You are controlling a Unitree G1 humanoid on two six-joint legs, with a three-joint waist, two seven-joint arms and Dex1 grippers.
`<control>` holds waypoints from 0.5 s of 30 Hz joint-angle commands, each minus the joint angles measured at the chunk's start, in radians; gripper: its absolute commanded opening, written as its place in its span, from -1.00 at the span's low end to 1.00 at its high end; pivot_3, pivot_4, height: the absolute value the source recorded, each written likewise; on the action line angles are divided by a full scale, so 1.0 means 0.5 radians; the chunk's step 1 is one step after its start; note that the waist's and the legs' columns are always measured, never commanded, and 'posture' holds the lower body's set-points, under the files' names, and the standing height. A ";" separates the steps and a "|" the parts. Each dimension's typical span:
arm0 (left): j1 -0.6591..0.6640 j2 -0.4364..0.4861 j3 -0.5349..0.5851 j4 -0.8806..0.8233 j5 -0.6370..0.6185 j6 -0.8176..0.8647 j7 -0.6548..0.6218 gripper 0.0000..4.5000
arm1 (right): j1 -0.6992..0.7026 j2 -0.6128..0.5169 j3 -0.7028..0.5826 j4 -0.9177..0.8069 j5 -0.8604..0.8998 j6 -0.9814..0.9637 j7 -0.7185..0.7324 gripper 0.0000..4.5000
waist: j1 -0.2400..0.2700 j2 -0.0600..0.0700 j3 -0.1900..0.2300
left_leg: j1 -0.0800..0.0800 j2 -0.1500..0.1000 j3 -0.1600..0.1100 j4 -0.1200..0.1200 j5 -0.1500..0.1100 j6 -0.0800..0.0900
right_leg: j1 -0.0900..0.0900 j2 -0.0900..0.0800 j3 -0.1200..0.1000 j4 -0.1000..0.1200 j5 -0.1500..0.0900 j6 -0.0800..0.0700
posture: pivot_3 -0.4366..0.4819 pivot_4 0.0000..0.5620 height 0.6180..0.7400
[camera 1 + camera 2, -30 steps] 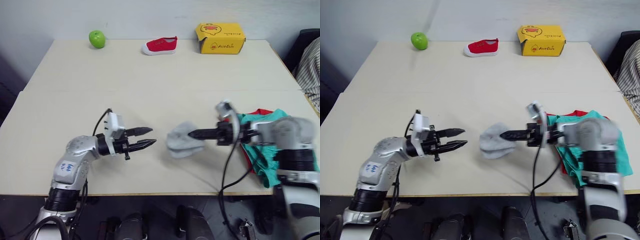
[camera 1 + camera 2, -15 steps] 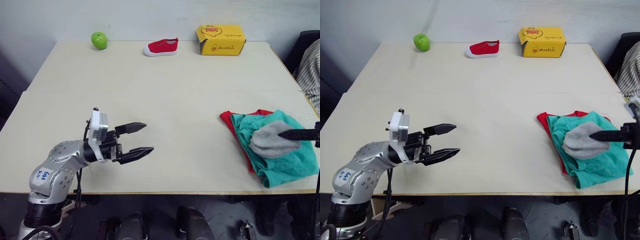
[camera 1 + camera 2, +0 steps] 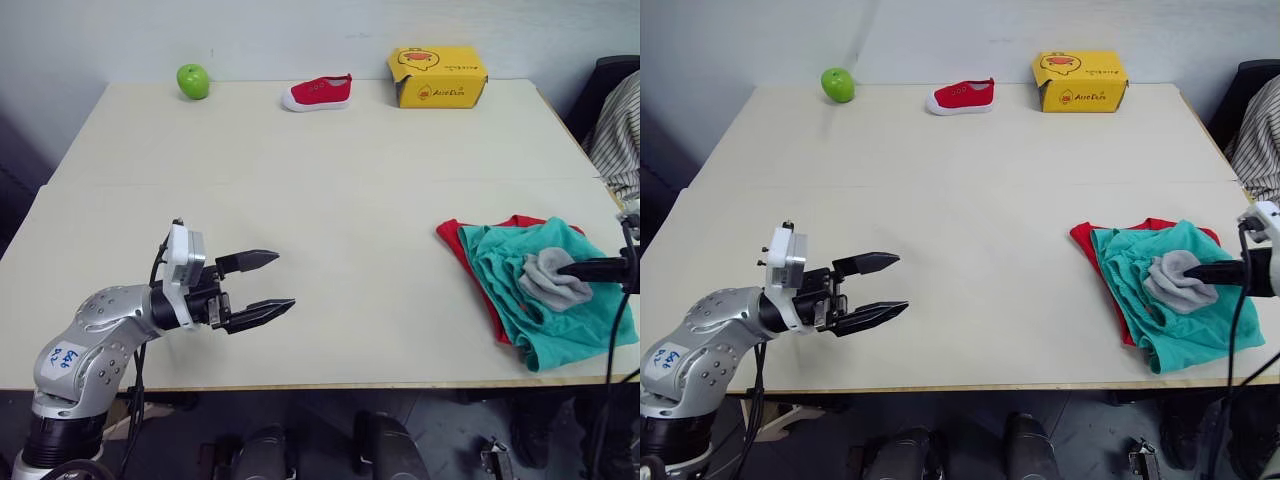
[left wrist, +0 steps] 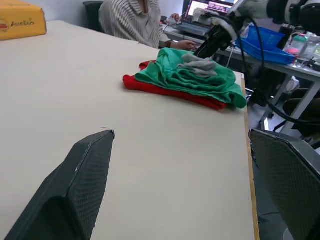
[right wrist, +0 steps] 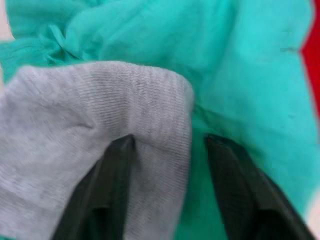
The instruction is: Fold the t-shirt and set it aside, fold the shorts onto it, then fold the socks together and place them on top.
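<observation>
The grey socks [image 3: 550,279] lie in a bunch on the teal-green shorts [image 3: 520,305], which cover the folded red t-shirt [image 3: 462,244] at the table's right edge. My right gripper [image 3: 562,268] reaches in from the right with its tips at the socks. In the right wrist view its fingers [image 5: 112,195] stand apart, open, with a fold of the socks [image 5: 95,115] loose between them over the shorts [image 5: 240,60]. My left gripper [image 3: 285,281] hovers open and empty over the table's front left, pointing right. The left wrist view shows the pile [image 4: 185,75] across the table.
A green apple [image 3: 193,80], a small red shoe [image 3: 318,92] and a yellow box [image 3: 437,76] line the far edge of the beige table [image 3: 330,190]. A person in a striped shirt [image 3: 618,125] sits just beyond the table's right edge.
My right gripper carried the socks from mid-table to the right, onto the shorts, and its fingers have parted. My left gripper opened wider and drew back to the left.
</observation>
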 commanded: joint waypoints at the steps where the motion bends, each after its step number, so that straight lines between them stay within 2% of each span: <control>1: 0.048 0.077 0.115 -0.044 -0.004 -0.046 -0.022 1.00 | -0.015 -0.134 -0.127 -0.037 -0.049 -0.356 -0.056 0.65 | -0.004 0.001 0.000 | 0.000 0.000 0.001 0.000 0.000 0.000 | 0.000 0.000 0.001 0.000 0.000 0.000 | -0.05 -0.47 1.00; 3: 0.128 0.151 0.184 0.029 0.076 -0.131 -0.091 1.00 | -0.015 -0.133 -0.288 -0.077 0.058 -0.697 0.006 0.97 | -0.015 0.001 0.001 | 0.002 0.001 0.001 0.000 0.000 -0.001 | 0.000 0.001 0.001 0.001 0.000 0.000 | -0.05 -0.47 1.00; 5: 0.210 0.229 0.241 0.108 0.145 -0.182 -0.139 1.00 | -0.008 -0.095 -0.400 -0.177 0.157 -0.800 0.156 0.97 | -0.032 0.004 0.002 | 0.005 0.003 0.005 -0.001 -0.001 -0.003 | 0.000 0.005 0.005 0.001 0.000 -0.001 | -0.05 -0.47 1.00; 9: 0.304 0.312 0.305 0.236 0.313 -0.341 -0.148 1.00 | 0.176 0.085 -0.521 -0.571 0.345 -0.868 0.336 0.97 | -0.048 0.005 0.004 | 0.017 0.009 0.009 -0.004 -0.002 -0.007 | 0.007 0.010 0.009 0.003 -0.002 -0.004 | -0.05 -0.47 1.00; 11: 0.411 0.353 0.339 0.297 0.432 -0.463 -0.187 1.00 | 0.497 0.277 -0.574 -1.039 0.510 -0.903 0.348 0.97 | -0.047 -0.001 0.002 | 0.018 0.010 0.009 -0.006 -0.002 -0.007 | 0.006 0.009 0.010 0.004 -0.002 -0.004 | -0.05 -0.47 1.00; 15: 0.550 0.326 0.370 0.413 0.688 -0.850 -0.162 1.00 | 0.976 0.669 -0.644 -1.588 0.640 -1.212 0.211 0.97 | -0.024 -0.001 0.002 | 0.019 0.012 0.010 -0.008 -0.005 -0.011 | 0.005 0.010 0.009 0.015 -0.004 -0.008 | -0.05 -0.47 1.00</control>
